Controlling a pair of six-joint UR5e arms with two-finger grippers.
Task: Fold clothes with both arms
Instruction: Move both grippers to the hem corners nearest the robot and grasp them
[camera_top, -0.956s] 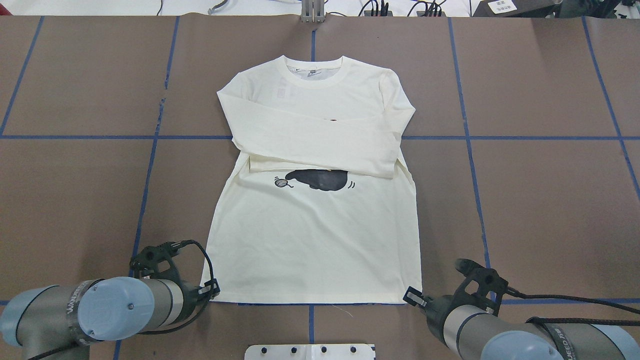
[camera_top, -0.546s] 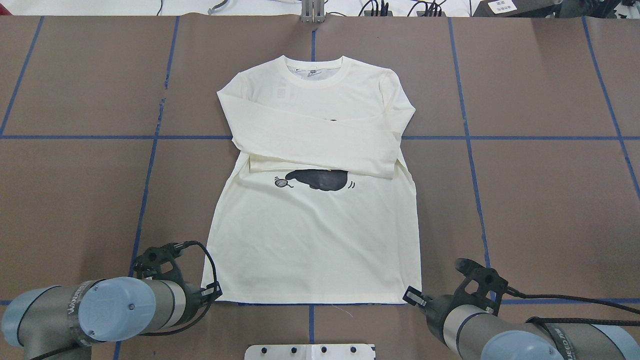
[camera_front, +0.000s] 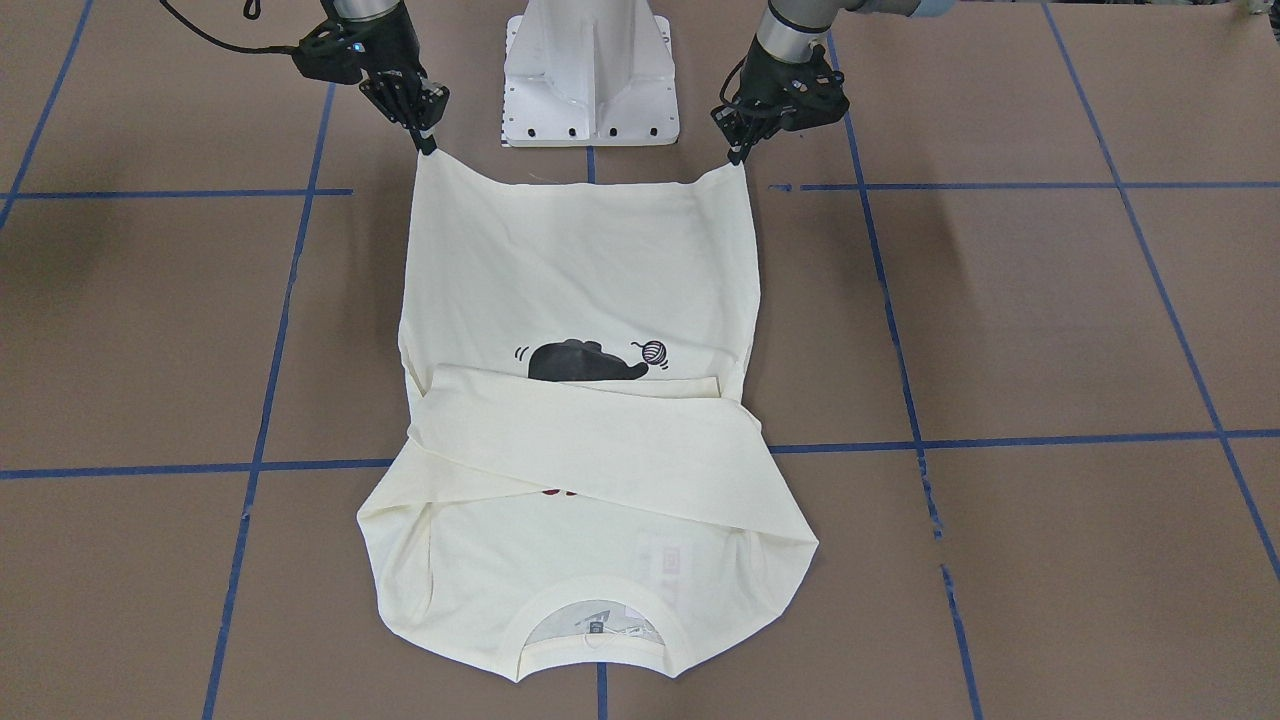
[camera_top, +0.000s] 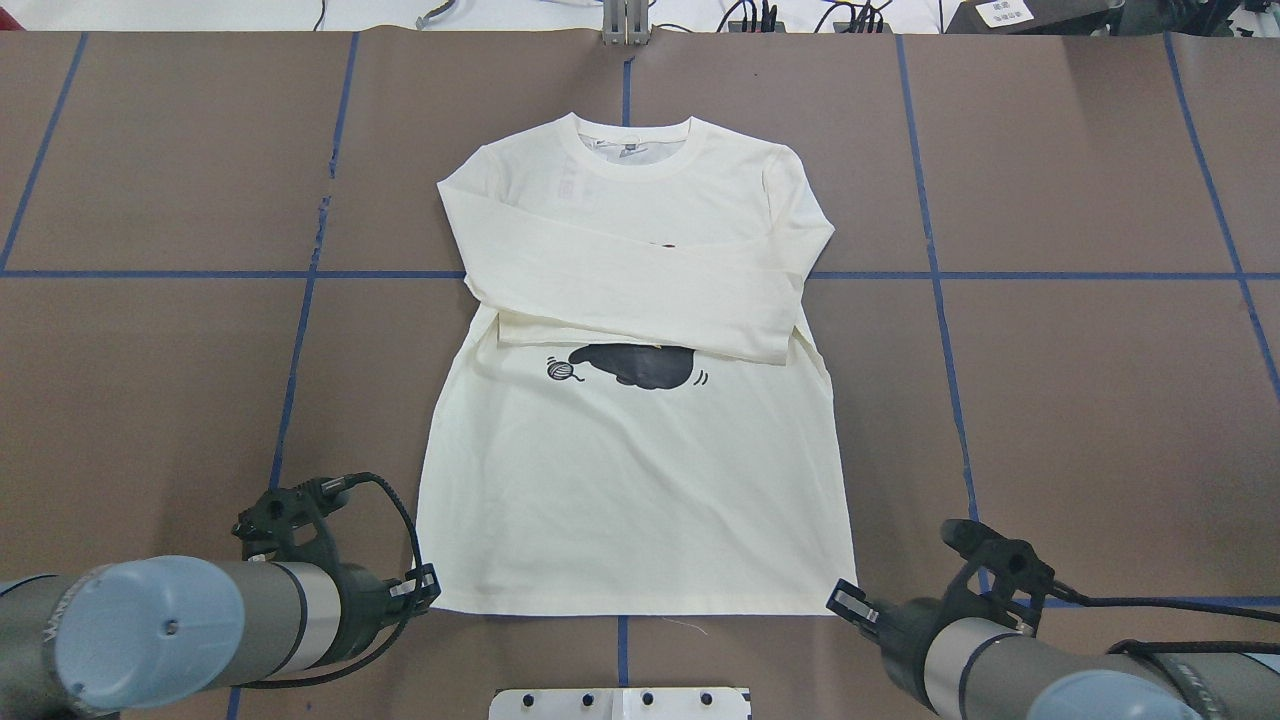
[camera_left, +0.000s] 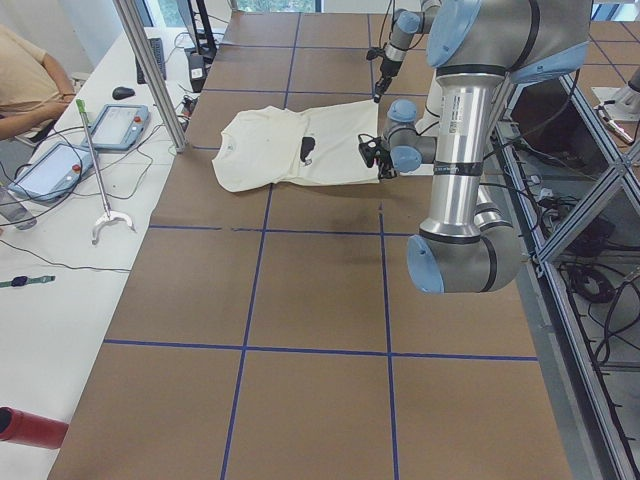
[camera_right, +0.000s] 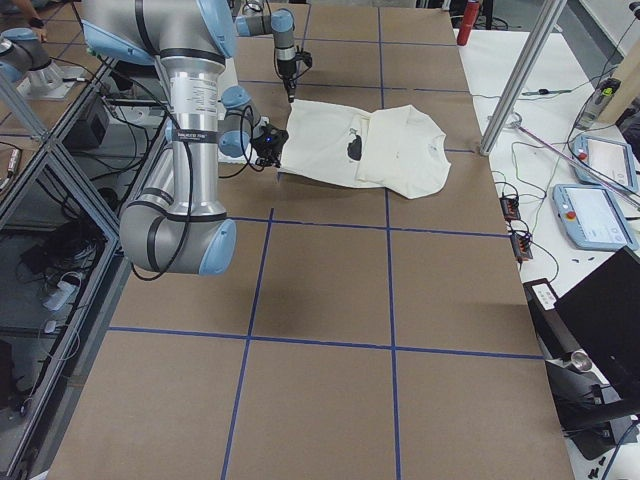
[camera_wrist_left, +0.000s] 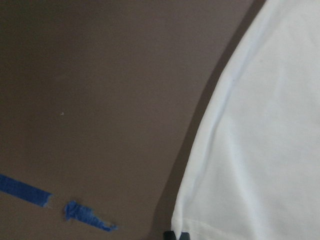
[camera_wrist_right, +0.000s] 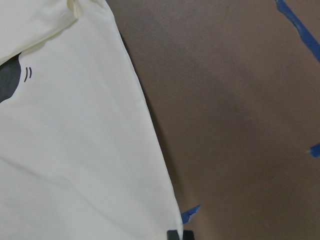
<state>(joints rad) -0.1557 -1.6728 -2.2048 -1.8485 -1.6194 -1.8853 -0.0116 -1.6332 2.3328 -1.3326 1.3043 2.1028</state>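
T-shirt (camera_top: 640, 470): 1 | arms (camera_top: 250, 620): 2 | left jaws, right jaws: each clamped on one hem corner

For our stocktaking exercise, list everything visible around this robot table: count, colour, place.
T-shirt: one, cream with black print, mid-table, sleeves folded across chest.
Table: one, brown, blue tape grid.
Pedestal base: one, white, between the arms.
Grabber pole: one, silver, side bench.
Control tablets: two, grey, side bench.
Red cylinder: one, bench end.
Person: one, tan top, beside the bench.
Left arm, right arm: grey with light-blue caps, near edge.
Left gripper, right gripper: black, each shut on a hem corner.
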